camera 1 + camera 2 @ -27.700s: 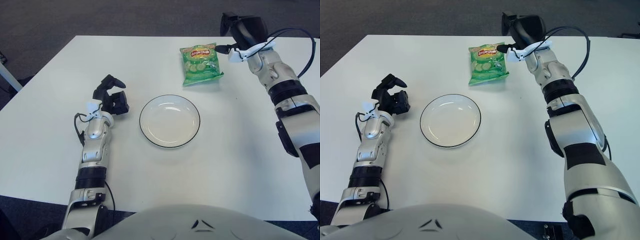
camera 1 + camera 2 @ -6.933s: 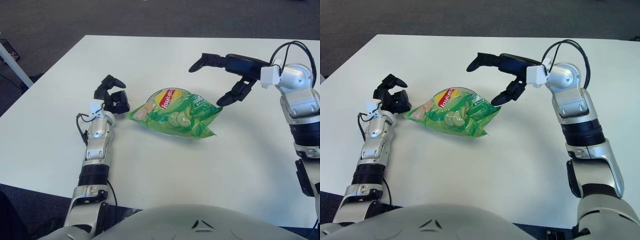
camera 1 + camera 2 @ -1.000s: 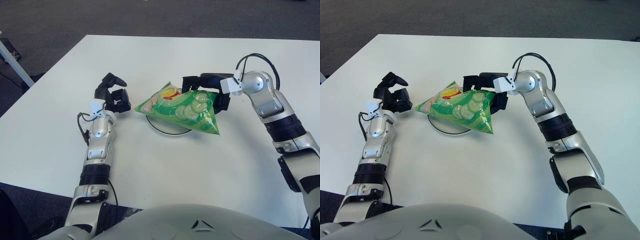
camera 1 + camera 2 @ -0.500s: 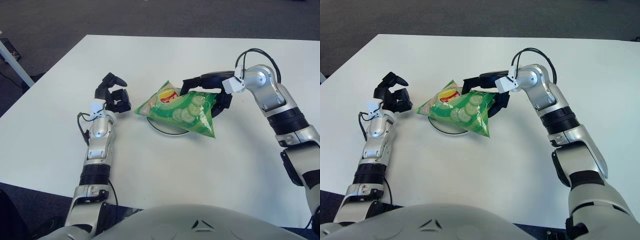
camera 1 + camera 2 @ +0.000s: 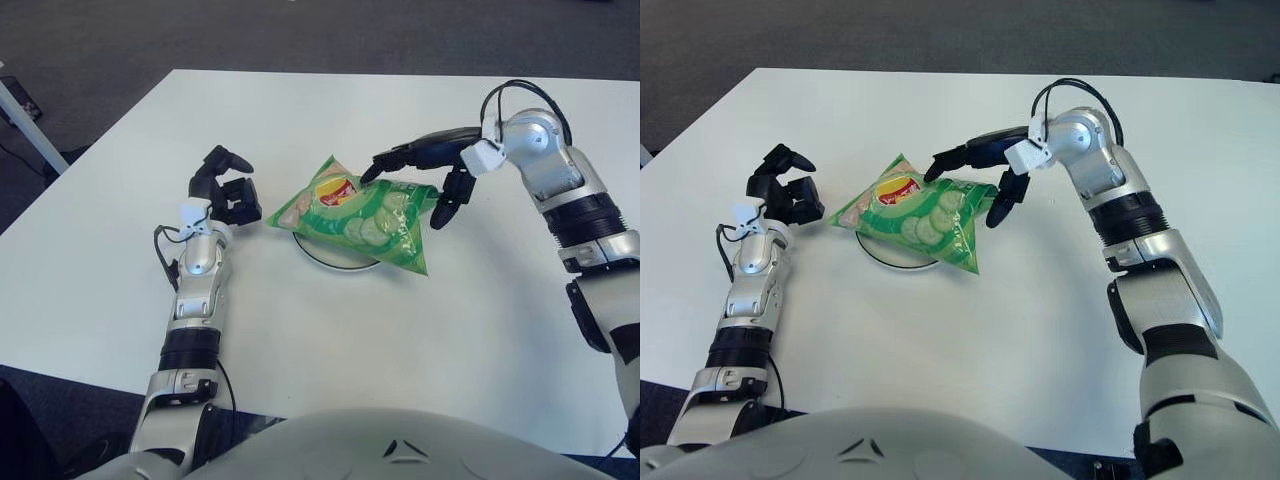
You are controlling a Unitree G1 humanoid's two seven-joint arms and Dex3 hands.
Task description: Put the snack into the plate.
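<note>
One snack [image 5: 362, 214] on plate [image 5: 895, 263] | right hand [image 5: 430, 170] fingers spread, empty | left hand [image 5: 226, 195] curled

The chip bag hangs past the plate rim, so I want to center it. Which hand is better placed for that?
The right hand: its open fingers sit at the chip bag's overhanging end above the plate. The left hand shows beside the bag's left.

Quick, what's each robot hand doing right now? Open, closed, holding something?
Left robot hand: curled shut, empty, left of the plate.
Right robot hand: open, fingers spread over the green chip bag, not gripping it.
</note>
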